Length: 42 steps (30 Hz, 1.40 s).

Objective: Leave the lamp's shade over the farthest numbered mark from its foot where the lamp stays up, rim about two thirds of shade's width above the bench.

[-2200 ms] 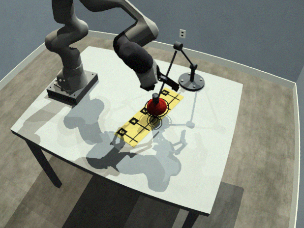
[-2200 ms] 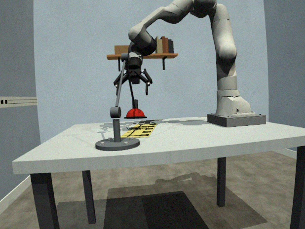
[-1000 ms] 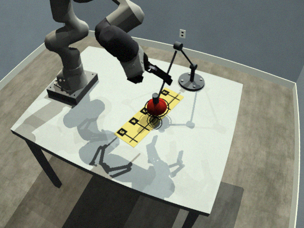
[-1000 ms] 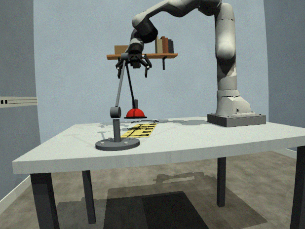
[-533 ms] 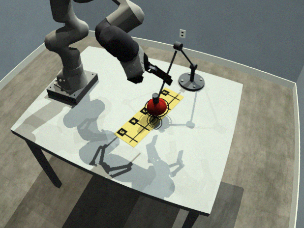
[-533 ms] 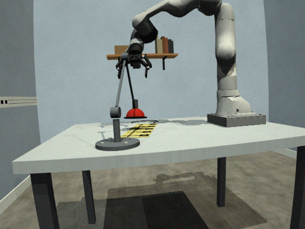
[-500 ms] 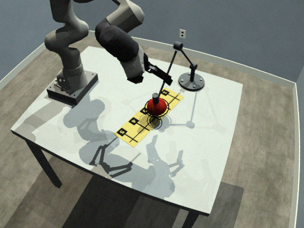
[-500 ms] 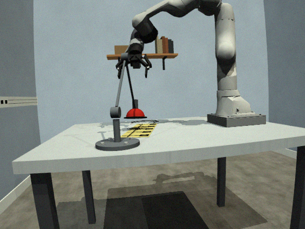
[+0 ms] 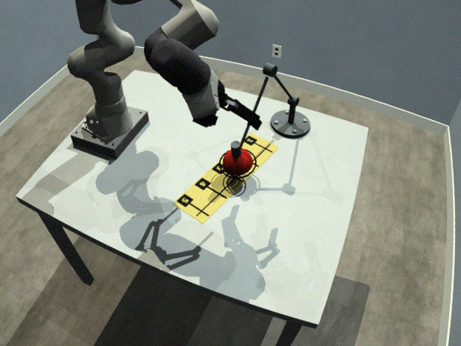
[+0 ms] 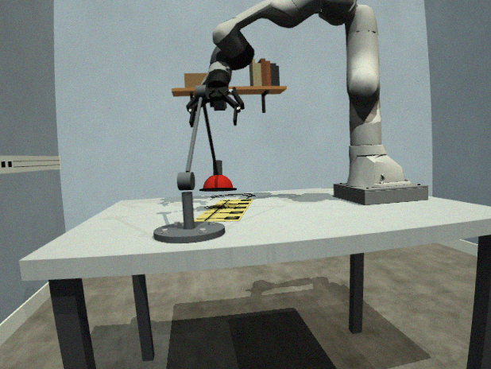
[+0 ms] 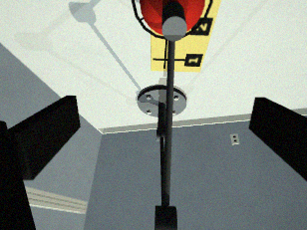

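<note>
The lamp's round grey foot (image 9: 290, 124) stands at the back right of the bench. From its elbow (image 9: 269, 69) a thin dark rod (image 9: 253, 108) slopes down to the red shade (image 9: 237, 161). The shade hangs above the yellow strip of numbered marks (image 9: 226, 177), near the second mark from the foot, with its rim a little above the bench (image 10: 218, 184). My gripper (image 11: 164, 112) is open, with a finger on each side of the rod and apart from it, high above the shade. It also shows in the exterior view (image 10: 214, 113). The shade hides part of the strip.
My arm's base (image 9: 110, 130) stands at the back left of the bench. A wall shelf with books (image 10: 228, 89) is behind the gripper. A black ring (image 9: 235, 184) is drawn on the bench below the shade. A wall socket (image 9: 276, 51) is behind the lamp.
</note>
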Available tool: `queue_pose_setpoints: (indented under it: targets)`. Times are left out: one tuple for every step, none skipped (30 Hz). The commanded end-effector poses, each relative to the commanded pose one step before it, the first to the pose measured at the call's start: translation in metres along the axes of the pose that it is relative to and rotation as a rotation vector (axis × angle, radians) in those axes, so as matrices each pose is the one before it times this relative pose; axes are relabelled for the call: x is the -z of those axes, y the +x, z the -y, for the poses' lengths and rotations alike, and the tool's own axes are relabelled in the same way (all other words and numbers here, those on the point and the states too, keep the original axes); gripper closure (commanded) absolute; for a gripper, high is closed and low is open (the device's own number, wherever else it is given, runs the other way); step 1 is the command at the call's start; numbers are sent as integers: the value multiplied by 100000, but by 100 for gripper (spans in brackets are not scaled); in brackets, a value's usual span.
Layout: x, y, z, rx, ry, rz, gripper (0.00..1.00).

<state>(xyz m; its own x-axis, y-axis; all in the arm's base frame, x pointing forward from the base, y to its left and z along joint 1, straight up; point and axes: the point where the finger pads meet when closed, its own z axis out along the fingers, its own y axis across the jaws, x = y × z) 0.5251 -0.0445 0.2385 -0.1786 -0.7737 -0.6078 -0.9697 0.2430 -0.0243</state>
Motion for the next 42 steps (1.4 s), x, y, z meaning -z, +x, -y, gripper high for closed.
queue_pose_setpoints:
  targets:
    - [14, -30, -24, 20, -75, 66, 0]
    - [0, 2, 2, 0, 6, -4, 0]
    - [0, 2, 2, 0, 6, -4, 0]
    - [0, 2, 2, 0, 6, -4, 0]
    - [0, 2, 2, 0, 6, -4, 0]
    - [0, 2, 2, 0, 6, -4, 0]
    - [0, 2, 2, 0, 6, -4, 0]
    - [0, 2, 2, 0, 6, -4, 0]
    - [0, 2, 2, 0, 6, -4, 0]
    - [0, 2, 2, 0, 6, -4, 0]
    - [0, 2, 2, 0, 6, -4, 0]
    - [0, 2, 2, 0, 6, -4, 0]
    - [0, 2, 2, 0, 6, -4, 0]
    - [0, 2, 2, 0, 6, -4, 0]
    - [0, 2, 2, 0, 6, -4, 0]
    - [0, 2, 2, 0, 6, -4, 0]
    - [0, 0, 0, 0, 0, 0, 0]
    - [0, 0, 0, 0, 0, 0, 0]
    - [-61, -205, -73, -119, -124, -1268, 0]
    - [-59, -206, -73, -119, -124, -1268, 0]
    - [-56, -207, -73, -119, -124, -1268, 0]
    - [-54, -207, -74, -119, -124, -1268, 0]
    - [-51, -208, -74, -119, -124, -1268, 0]
    - [-49, -208, -74, -119, -124, -1268, 0]
    - [-46, -209, -74, -119, -124, -1268, 0]
    - [-43, -209, -74, -119, -124, -1268, 0]
    - [-41, -210, -75, -119, -124, -1268, 0]
    - [-38, -210, -75, -119, -124, -1268, 0]
    - [-36, -210, -75, -119, -124, -1268, 0]
    - [-33, -211, -75, -119, -124, -1268, 0]
    - [-31, -211, -75, -119, -124, -1268, 0]
    - [-28, -211, -76, -119, -124, -1268, 0]
    - [-25, -212, -76, -119, -124, -1268, 0]
    - [0, 0, 0, 0, 0, 0, 0]
    - [0, 0, 0, 0, 0, 0, 0]
    - [-269, -16, -5, 351, -3, 143, 0]
    - [-269, -15, -5, 351, -3, 143, 0]
    - [-269, -15, -5, 351, -3, 143, 0]
    - [-269, -14, -5, 351, -3, 143, 0]
    - [-269, -14, -5, 351, -3, 143, 0]
    - [-269, -14, -5, 351, -3, 143, 0]
    - [-269, -13, -5, 351, -3, 143, 0]
